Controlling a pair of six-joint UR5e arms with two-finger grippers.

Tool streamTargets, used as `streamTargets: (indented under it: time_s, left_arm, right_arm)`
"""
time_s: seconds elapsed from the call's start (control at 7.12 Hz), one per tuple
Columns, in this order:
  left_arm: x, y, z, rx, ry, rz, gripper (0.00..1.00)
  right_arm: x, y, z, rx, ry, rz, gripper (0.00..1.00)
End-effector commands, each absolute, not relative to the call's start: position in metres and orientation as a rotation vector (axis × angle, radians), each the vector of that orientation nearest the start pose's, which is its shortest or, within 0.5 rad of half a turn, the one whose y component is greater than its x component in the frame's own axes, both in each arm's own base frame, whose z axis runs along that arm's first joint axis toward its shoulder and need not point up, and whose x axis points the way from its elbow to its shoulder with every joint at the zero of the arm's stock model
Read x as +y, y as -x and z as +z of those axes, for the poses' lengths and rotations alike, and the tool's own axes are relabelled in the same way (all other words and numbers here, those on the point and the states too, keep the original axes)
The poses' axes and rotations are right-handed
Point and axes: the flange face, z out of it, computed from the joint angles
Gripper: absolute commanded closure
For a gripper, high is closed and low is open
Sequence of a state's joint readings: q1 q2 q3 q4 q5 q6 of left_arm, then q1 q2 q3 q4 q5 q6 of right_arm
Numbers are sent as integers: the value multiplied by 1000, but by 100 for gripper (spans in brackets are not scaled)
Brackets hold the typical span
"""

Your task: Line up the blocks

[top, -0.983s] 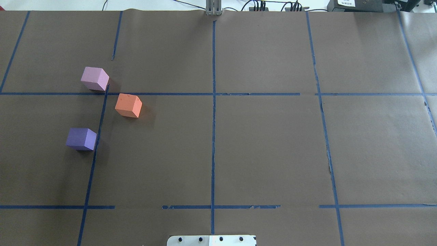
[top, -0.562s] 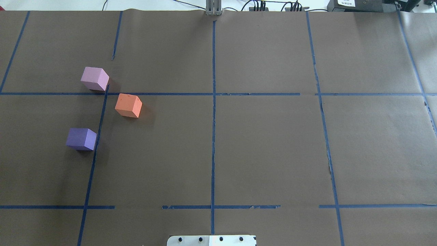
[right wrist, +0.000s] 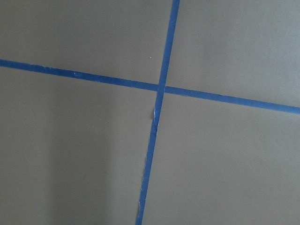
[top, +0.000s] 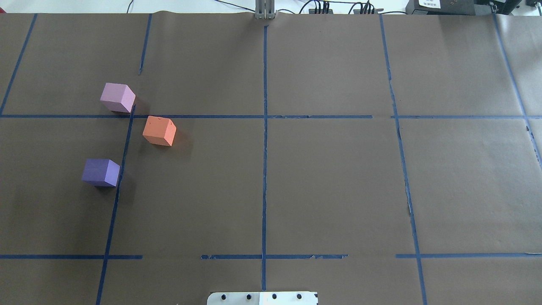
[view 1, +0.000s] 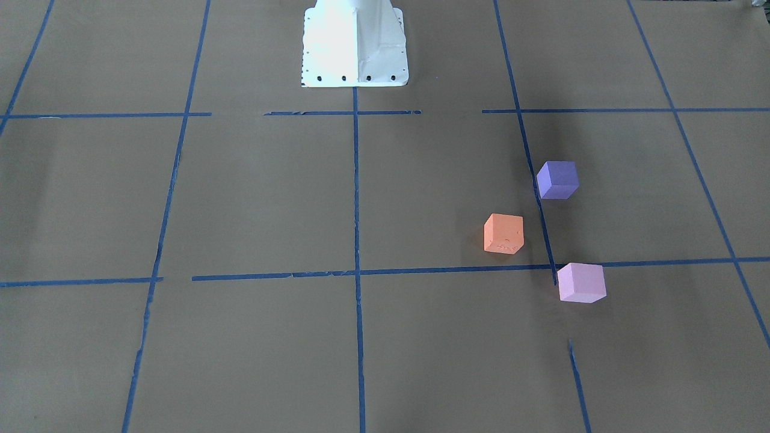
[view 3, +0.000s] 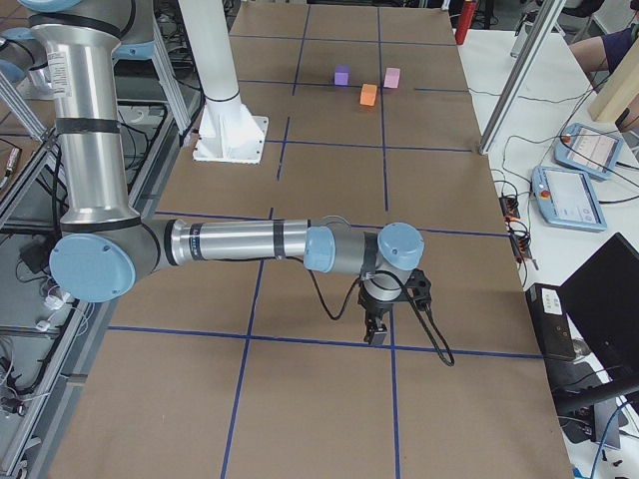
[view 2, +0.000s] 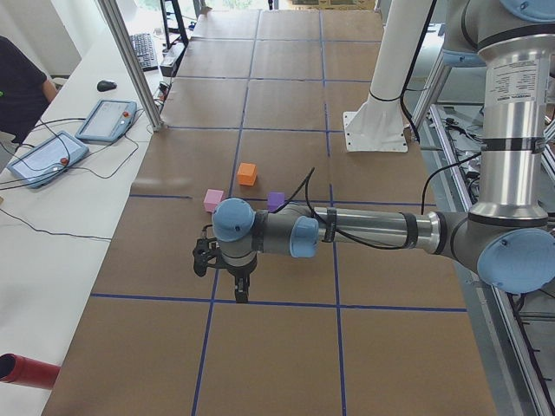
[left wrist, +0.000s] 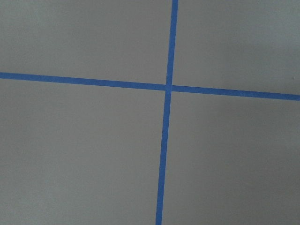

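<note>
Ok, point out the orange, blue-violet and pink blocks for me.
orange block [top: 156, 127], overhead view, on its broad upper face.
blue-violet block [top: 96, 168], overhead view, on its broad upper face.
pink block [top: 114, 93], overhead view, on its broad upper face.

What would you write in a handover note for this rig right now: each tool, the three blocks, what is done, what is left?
Left tool and right tool: away from the blocks; open or shut cannot be told.
Pink-lilac block, orange block, blue-violet block: all on the robot's left side, apart, the orange one offset toward the centre.
Done: nothing; no line yet.
Left: bring all three into one line.
</note>
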State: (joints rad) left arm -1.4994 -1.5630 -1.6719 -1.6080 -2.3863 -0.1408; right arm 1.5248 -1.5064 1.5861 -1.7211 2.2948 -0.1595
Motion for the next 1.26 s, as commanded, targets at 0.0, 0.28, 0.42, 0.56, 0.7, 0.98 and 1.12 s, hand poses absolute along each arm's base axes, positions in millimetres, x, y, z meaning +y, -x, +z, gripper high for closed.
streamTargets:
  time_s: [0.0, 0.28, 0.42, 0.56, 0.7, 0.98, 1.12]
  left_arm:
    - [-520, -28, 559, 850, -77, 116, 0]
    - [-528, -91, 502, 872, -83, 166, 0]
    - [-539, -133, 466, 895, -54, 129, 0]
    - [-543, -178, 425, 924, -27, 102, 0]
    - [-542, -232, 388, 948, 11, 97, 1]
    - [-537, -319, 342, 931, -9, 169, 1]
    - [-535, -342, 350, 904, -20, 190, 1]
  right_arm:
    - [-515, -44, 637, -727, 26, -171, 0]
    - [-515, -44, 637, -727, 26, -171, 0]
    - [-515, -44, 637, -727, 26, -171, 0]
    - [-515, -44, 637, -727, 26, -171, 0]
    - [-515, -44, 637, -727, 26, -171, 0]
    - [-515, -44, 637, -727, 26, -171, 0]
    - [-515, -44, 637, -727, 26, -171, 0]
